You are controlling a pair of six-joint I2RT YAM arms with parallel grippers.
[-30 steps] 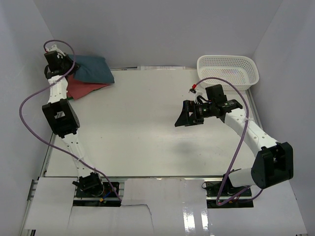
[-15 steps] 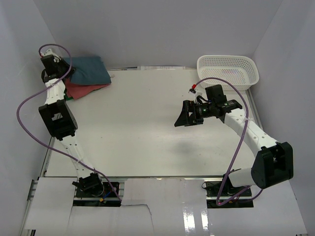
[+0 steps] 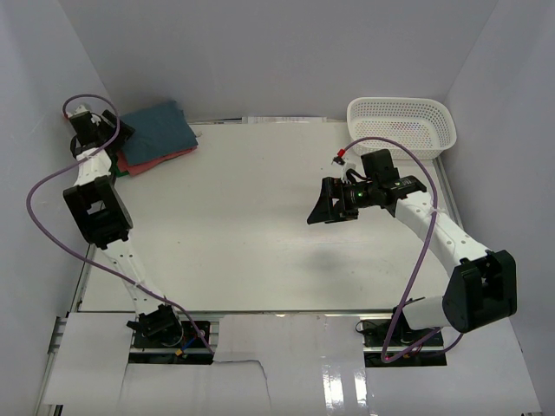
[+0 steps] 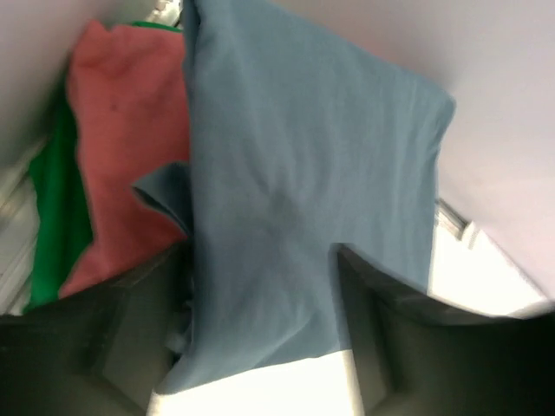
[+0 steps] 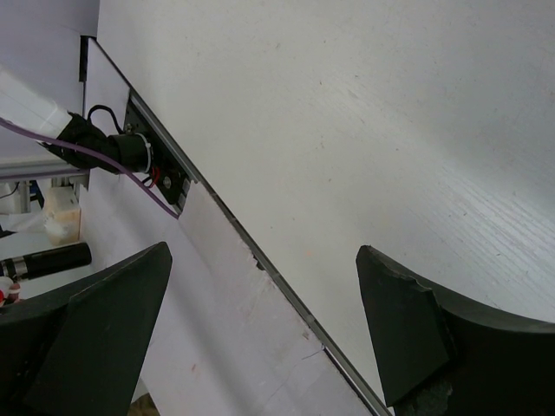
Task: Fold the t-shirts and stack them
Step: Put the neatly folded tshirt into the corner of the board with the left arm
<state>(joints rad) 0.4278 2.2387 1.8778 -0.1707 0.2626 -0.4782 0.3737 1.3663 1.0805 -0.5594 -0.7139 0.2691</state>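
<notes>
At the table's (image 3: pixel 251 234) far left corner, seen from above, the left gripper (image 3: pixel 111 130) is drawing back with its claw spreading. The teal-blue t-shirt (image 3: pixel 160 126), bunched and lifted a second ago, is now lying flat on the coral-red t-shirt (image 3: pixel 154 159). The right gripper (image 3: pixel 323 208) is hanging wide apart over mid-table, unmoved, well apart from the white basket (image 3: pixel 401 124).

Through the left wrist view, the fingers (image 4: pixel 95 347) are standing apart and clamping nothing. The teal-blue tee is covering the coral-red one, with a green cloth (image 4: pixel 54 217) peeking out beneath.

Through the right wrist view, the claw is gaping over bare table.

Stacking is probably nearing completion.
</notes>
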